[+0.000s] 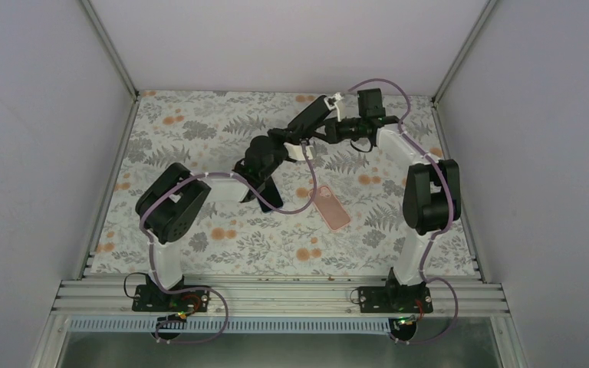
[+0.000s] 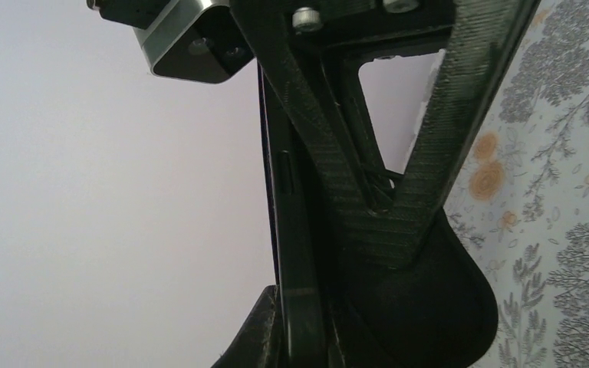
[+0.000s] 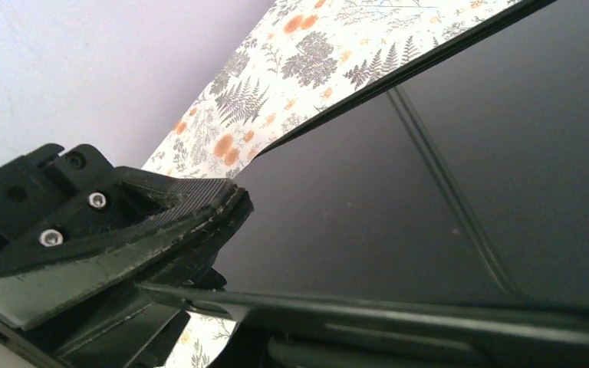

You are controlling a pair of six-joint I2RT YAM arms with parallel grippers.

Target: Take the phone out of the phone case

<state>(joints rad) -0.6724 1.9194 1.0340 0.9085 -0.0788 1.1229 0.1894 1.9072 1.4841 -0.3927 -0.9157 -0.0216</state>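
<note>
A black phone (image 1: 309,117) hangs tilted in the air over the far middle of the table, held at its lower end and by its right long side. My left gripper (image 1: 291,142) is shut on its lower end. In the left wrist view the phone (image 2: 293,230) shows edge-on, pinched between the dark fingers (image 2: 261,337). My right gripper (image 1: 334,115) is shut on the right long side, near the lower end; its wrist view is filled by the phone's dark glass (image 3: 429,169), with one finger (image 3: 161,222) pressed on it. The pink phone case (image 1: 331,207) lies empty on the table, below and apart from the phone.
A floral cloth (image 1: 199,130) covers the table. Grey walls stand close on the left, right and back, with metal corner posts (image 1: 111,46). An aluminium rail (image 1: 276,295) with both arm bases runs along the near edge.
</note>
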